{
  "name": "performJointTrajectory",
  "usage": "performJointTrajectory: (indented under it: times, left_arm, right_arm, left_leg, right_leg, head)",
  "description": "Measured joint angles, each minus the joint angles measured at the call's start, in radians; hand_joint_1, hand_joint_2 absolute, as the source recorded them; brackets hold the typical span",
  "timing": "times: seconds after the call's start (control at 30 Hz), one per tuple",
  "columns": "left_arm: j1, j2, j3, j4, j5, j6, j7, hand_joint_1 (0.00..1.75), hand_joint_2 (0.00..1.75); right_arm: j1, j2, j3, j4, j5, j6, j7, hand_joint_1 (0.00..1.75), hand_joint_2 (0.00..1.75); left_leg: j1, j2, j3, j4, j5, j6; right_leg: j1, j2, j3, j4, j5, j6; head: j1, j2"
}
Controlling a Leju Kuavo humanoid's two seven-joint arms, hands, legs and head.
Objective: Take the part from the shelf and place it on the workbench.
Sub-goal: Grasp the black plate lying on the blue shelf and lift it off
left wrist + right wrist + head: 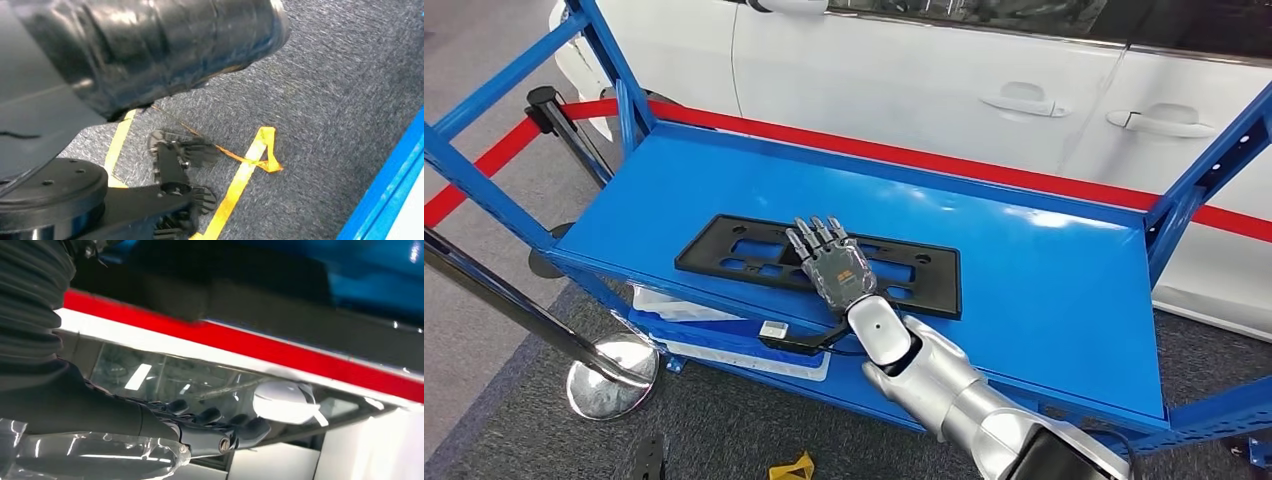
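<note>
— Where is the part lying?
— The flat black part (819,262) is lying on the blue shelf (1044,280) of the rack, near its front edge, with its long side running along that edge.
— And the right hand?
— The right hand (832,262) is hovering palm-down above the middle of the part, fingers (816,233) stretched out flat over it; nothing is being clasped.
— And the left hand?
— The left wrist view is looking down at grey carpet (330,90) crossed by yellow tape (245,175).
— What is standing behind the rack?
— A white car (944,80) is standing behind a red barrier strap (844,146), and a chrome stanchion base (612,373) is sitting to the left.
</note>
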Motion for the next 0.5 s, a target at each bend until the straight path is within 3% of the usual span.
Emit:
performJointTrajectory:
  times: [0.07,0.1,0.13,0.2,0.23,0.3,0.37,0.43,0.5]
  left_arm:
    - [0.002,0.001,-0.006,0.000,-0.004,-0.007,-0.002,0.00,0.00]
    - [0.003,0.002,-0.009,0.001,-0.007,-0.012,-0.002,0.00,0.00]
    - [0.003,0.004,-0.012,0.001,-0.012,-0.017,-0.002,0.00,0.00]
    - [0.001,0.007,-0.016,0.001,-0.019,-0.028,-0.002,0.00,0.00]
    - [0.000,0.008,-0.019,0.001,-0.021,-0.032,-0.002,0.00,0.00]
    - [-0.001,0.011,-0.025,0.001,-0.022,-0.037,-0.002,0.00,0.00]
    - [0.001,0.012,-0.032,0.001,-0.022,-0.038,-0.002,0.00,0.00]
    - [0.001,0.013,-0.035,0.002,-0.022,-0.040,-0.001,0.00,0.00]
    - [0.000,0.014,-0.040,0.002,-0.021,-0.040,-0.001,0.00,0.00]
  right_arm:
    - [-0.005,0.000,0.002,0.026,0.012,0.020,0.010,0.00,1.75]
    - [-0.009,0.000,0.003,0.036,0.018,0.028,0.015,0.00,1.75]
    - [-0.015,0.000,0.003,0.045,0.022,0.034,0.021,0.00,1.75]
    - [-0.029,0.000,0.004,0.062,0.026,0.041,0.030,0.00,1.75]
    - [-0.034,0.000,0.004,0.072,0.026,0.041,0.036,0.00,1.75]
    - [-0.042,-0.002,0.004,0.090,0.026,0.039,0.046,0.00,1.75]
    - [-0.046,-0.005,0.004,0.103,0.029,0.039,0.057,0.72,1.75]
    - [-0.050,-0.012,0.004,0.118,0.032,0.045,0.065,1.59,1.75]
    - [-0.053,-0.019,0.004,0.135,0.033,0.054,0.068,1.75,1.75]
  left_leg:
    - [0.001,0.000,-0.046,0.090,-0.022,-0.001]
    - [0.000,0.000,-0.044,0.082,-0.005,0.001]
    - [-0.001,0.000,-0.023,0.036,0.026,0.006]
    - [-0.006,0.000,0.048,-0.106,0.090,0.020]
    - [-0.009,0.001,0.073,-0.157,0.104,0.026]
    - [-0.015,0.001,0.092,-0.195,0.105,0.032]
    - [-0.013,0.002,0.097,-0.206,0.113,0.037]
    - [-0.007,0.005,0.105,-0.223,0.123,0.045]
    - [-0.005,0.006,0.106,-0.228,0.126,0.050]
  right_leg:
    - [0.002,0.000,0.001,0.000,0.000,-0.002]
    - [0.003,0.001,0.002,0.000,0.000,-0.002]
    - [0.004,0.002,0.004,0.000,0.000,-0.002]
    - [0.006,0.003,0.008,0.000,-0.001,-0.001]
    - [0.007,0.003,0.008,-0.001,-0.001,0.001]
    - [0.007,0.003,0.007,-0.003,0.001,0.009]
    - [0.005,0.003,0.007,-0.003,0.001,0.019]
    - [0.006,0.002,-0.011,0.042,-0.030,0.029]
    - [0.003,0.002,-0.063,0.159,-0.093,0.035]
  head:
    - [0.000,0.000]
    - [0.000,0.000]
    - [0.000,0.000]
    - [0.000,0.000]
    - [0.001,0.000]
    - [0.001,0.000]
    - [0.001,0.000]
    - [0.005,0.000]
    - [0.009,0.000]
